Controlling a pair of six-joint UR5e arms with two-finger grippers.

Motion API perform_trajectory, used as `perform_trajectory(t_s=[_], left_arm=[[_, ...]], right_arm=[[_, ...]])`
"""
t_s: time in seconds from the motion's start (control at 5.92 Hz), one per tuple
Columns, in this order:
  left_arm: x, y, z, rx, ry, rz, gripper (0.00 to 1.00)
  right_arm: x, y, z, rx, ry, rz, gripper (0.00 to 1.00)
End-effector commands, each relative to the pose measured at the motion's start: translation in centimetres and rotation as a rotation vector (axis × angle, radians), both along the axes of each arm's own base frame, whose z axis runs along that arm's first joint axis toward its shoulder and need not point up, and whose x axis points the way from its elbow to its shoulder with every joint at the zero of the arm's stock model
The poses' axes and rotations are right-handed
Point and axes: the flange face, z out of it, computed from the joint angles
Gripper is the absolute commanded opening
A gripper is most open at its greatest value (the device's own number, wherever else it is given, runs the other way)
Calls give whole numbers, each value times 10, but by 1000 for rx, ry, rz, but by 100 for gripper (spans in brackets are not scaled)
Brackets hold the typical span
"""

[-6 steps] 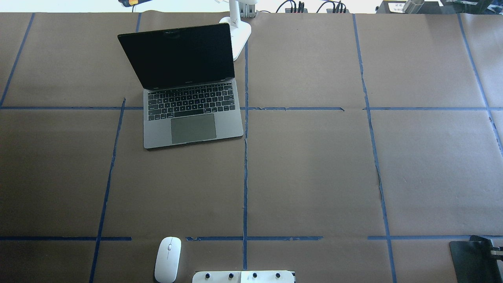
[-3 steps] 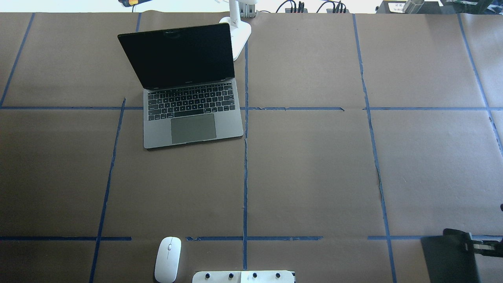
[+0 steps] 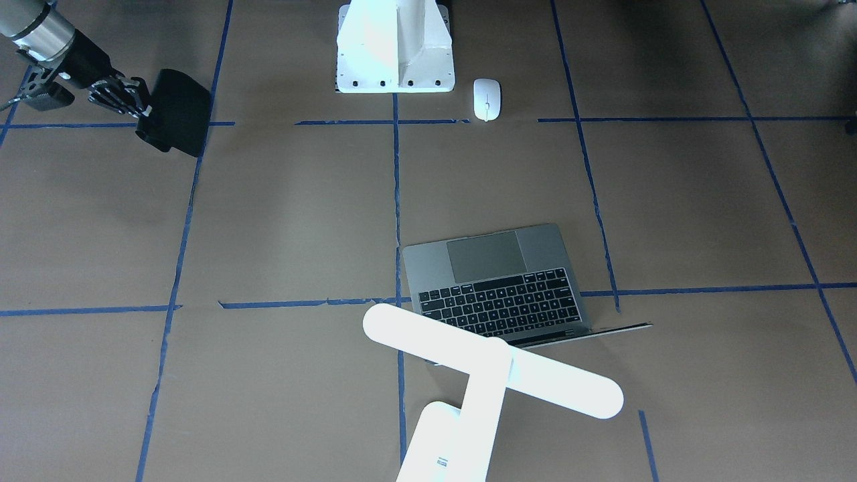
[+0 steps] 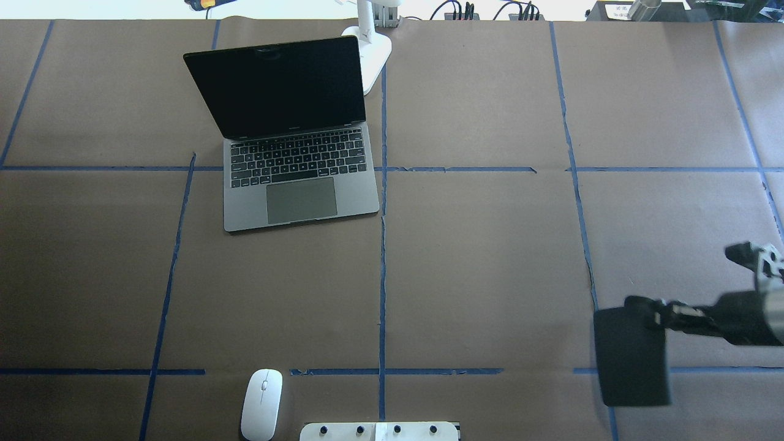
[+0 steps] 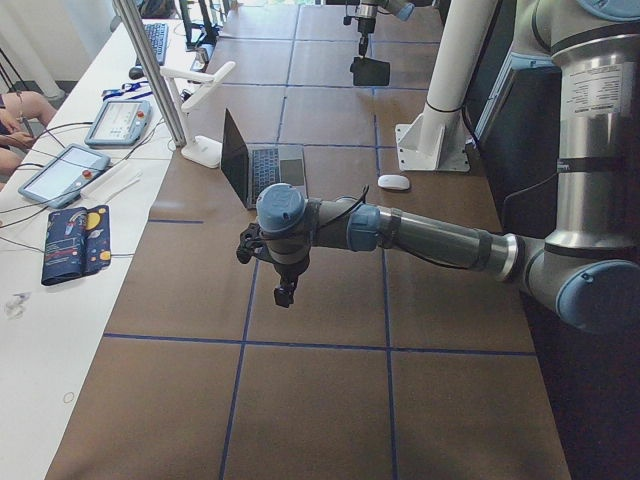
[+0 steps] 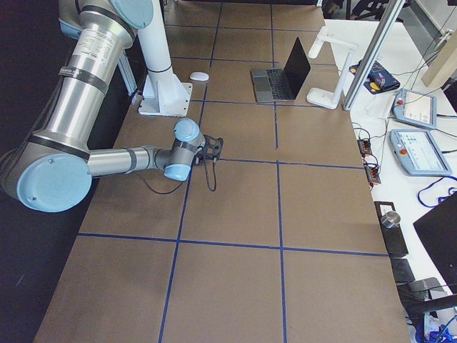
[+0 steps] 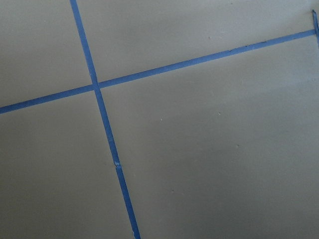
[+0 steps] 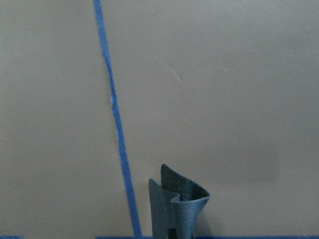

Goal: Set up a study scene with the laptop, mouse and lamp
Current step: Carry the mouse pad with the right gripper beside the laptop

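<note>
The laptop (image 4: 294, 184) stands open with a dark screen at the far left of centre; it also shows in the front view (image 3: 495, 281). The white mouse (image 4: 262, 403) lies by the near edge, beside the pedestal, also in the front view (image 3: 487, 99). The lamp's T-shaped head (image 3: 489, 365) hangs over the laptop's far side; its foot (image 4: 375, 52) stands behind the screen. My right gripper (image 4: 652, 313) is shut on a flat black pad (image 4: 631, 358) and holds it over the near right of the table. My left gripper (image 5: 285, 295) shows only in the left side view; I cannot tell its state.
The white bolted pedestal (image 3: 395, 50) stands at the near middle edge (image 4: 380, 432). Blue tape lines split the brown table cover (image 4: 490, 257) into squares. Tablets, cables and a pencil case (image 5: 75, 240) lie on the white bench beyond the far edge.
My right gripper has come in from the lower right corner, carrying the black pad leftward and farther onto the table. Laptop, mouse and lamp have not moved.
</note>
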Motion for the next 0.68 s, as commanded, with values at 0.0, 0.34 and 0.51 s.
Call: perform_trajectory(t_s=[0.0, 0.34, 0.51], left_arm=[[0, 0, -7, -12, 2, -23, 100], [1, 0, -9, -14, 16, -24, 100], [2, 0, -9, -15, 16, -22, 100]], right_arm=[[-73, -94, -104, -4, -11, 44, 0], [-166, -220, -204, 55, 11, 82, 0], [-214, -277, -229, 85, 49, 71, 0]])
